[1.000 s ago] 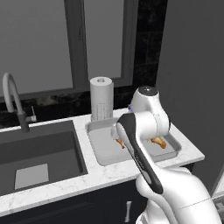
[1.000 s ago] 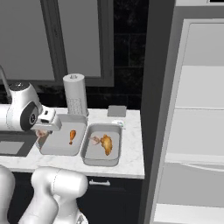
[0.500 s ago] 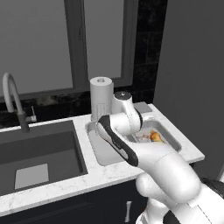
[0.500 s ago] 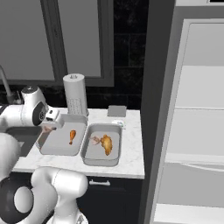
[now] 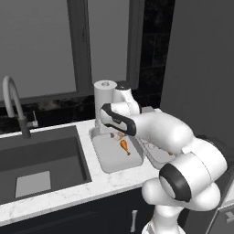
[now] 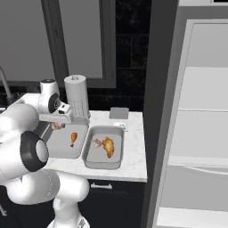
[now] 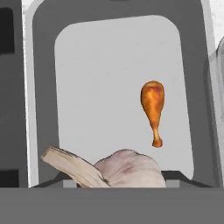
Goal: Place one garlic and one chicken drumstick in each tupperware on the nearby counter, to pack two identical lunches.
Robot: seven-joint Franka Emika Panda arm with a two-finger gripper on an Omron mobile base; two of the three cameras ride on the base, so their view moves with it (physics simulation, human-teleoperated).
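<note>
Two grey tupperware trays sit side by side on the white marble tabletop (image 6: 133,151), to the right of the dark sink (image 5: 41,160); the left tupperware (image 6: 62,144) holds a single chicken drumstick (image 6: 73,138), lying near its middle with the thin bone end toward the front edge; the right tupperware (image 6: 95,156) holds a larger drumstick (image 6: 108,146) and a pale garlic (image 6: 96,142) just beside it. A white paper-towel roll (image 6: 75,91) stands upright behind the left tray, and a small dark grey pad (image 6: 118,113) lies at the back of the tabletop. The hand (image 6: 57,126) hangs over the back left corner of the left tray — pinching a second garlic bulb (image 7: 127,168) between its fingers, stem pointing sideways; from the hand camera the bulb sits low in the foreground above the bare floor of the tray, with the drumstick (image 7: 152,109) well apart from it. A curved faucet (image 5: 13,103) rises at the back of the sink.
</note>
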